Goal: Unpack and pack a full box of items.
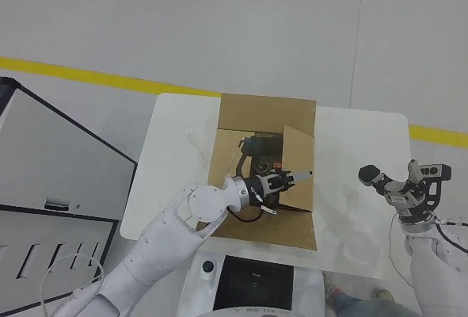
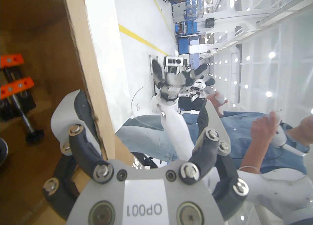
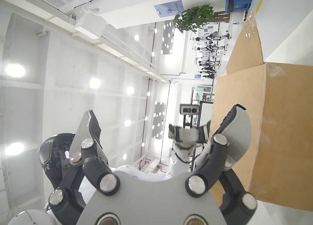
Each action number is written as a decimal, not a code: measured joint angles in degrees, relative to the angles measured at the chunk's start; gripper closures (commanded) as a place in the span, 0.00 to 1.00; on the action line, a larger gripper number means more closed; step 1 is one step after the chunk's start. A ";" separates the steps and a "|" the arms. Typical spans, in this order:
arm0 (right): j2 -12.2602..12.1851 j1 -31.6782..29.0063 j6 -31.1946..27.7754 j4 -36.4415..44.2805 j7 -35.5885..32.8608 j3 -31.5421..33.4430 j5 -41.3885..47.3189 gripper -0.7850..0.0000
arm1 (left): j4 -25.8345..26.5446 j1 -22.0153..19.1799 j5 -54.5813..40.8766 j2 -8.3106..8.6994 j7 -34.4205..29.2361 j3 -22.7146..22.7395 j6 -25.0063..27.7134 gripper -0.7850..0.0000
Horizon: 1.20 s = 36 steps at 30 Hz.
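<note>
My left gripper [image 2: 141, 103] is spread astride the flap [image 2: 83, 40] on the three o'clock side of the box [image 1: 265, 115], inner finger against the cardboard. Closing here I'd pinch the flap, not an item, and could drag or tip the box. The clamp [image 2: 14, 74] lies inside, toward ten o'clock. My right gripper [image 1: 392, 176], also spread, hangs over the table [image 1: 352, 143] at three o'clock, well apart.

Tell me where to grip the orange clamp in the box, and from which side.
Probably the dark bar between the two orange blocks of the clamp, coming from above: the box walls shut off the sides.
</note>
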<state>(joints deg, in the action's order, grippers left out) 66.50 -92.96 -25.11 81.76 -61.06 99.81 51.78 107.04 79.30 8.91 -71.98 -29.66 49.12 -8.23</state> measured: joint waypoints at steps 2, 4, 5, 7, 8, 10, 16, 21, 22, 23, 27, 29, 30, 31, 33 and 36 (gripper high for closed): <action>0.05 -0.12 -0.17 0.56 1.00 0.33 0.45 0.00 | 12.13 9.44 3.36 1.01 -0.05 0.18 -4.78 0.00; 0.12 -0.24 -0.37 0.64 1.87 0.81 1.57 0.00 | 23.38 16.79 2.13 1.59 0.71 1.60 -5.13 0.00; 0.15 -0.28 -0.37 0.60 2.25 1.04 2.18 0.00 | 26.14 18.32 1.33 1.79 0.99 1.72 -3.56 0.00; 0.13 -0.36 -0.15 0.46 2.25 1.55 2.59 0.00 | 27.99 18.78 1.01 2.11 1.53 1.45 -0.59 0.00; 0.10 -0.41 -0.05 0.40 2.08 1.77 2.53 0.00 | 27.86 18.68 0.57 2.23 1.92 1.37 -0.22 0.00; 0.08 -0.63 0.17 0.37 1.79 2.13 2.60 0.00 | 27.60 18.61 -0.35 2.39 3.04 1.37 0.04 0.00; 0.09 -0.88 0.45 0.44 1.63 2.35 2.89 0.00 | 27.60 18.63 -0.36 2.39 3.04 1.39 -0.01 0.00; 0.09 -0.87 0.44 0.44 1.63 2.34 2.88 0.00 | 27.60 18.63 -0.36 2.39 3.04 1.39 -0.01 0.00; 0.09 -0.87 0.44 0.44 1.64 2.34 2.88 0.00 | 27.60 18.63 -0.36 2.39 3.04 1.39 -0.01 0.00; 0.09 -0.87 0.44 0.44 1.64 2.34 2.88 0.00 | 27.60 18.63 -0.36 2.39 3.04 1.39 -0.01 0.00; 0.09 -0.87 0.44 0.44 1.64 2.34 2.88 0.00 | 27.60 18.63 -0.36 2.39 3.04 1.39 -0.01 0.00; 0.09 -0.87 0.44 0.44 1.64 2.34 2.88 0.00 | 27.60 18.63 -0.36 2.39 3.04 1.39 -0.01 0.00; 0.09 -0.87 0.44 0.44 1.64 2.34 2.88 0.00 | 27.60 18.63 -0.36 2.39 3.04 1.39 -0.01 0.00; 0.09 -0.87 0.44 0.44 1.64 2.34 2.88 0.00 | 27.60 18.63 -0.36 2.39 3.04 1.39 -0.01 0.00; 0.09 -0.87 0.44 0.44 1.64 2.34 2.88 0.00 | 27.60 18.63 -0.36 2.39 3.04 1.39 -0.01 0.00; 0.09 -0.87 0.44 0.44 1.64 2.34 2.88 0.00 | 27.60 18.63 -0.36 2.39 3.04 1.39 -0.01 0.00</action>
<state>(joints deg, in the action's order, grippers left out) 66.59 -93.83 -24.67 82.20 -59.43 102.15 54.66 134.65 97.93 8.55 -69.59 -26.62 50.51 -8.24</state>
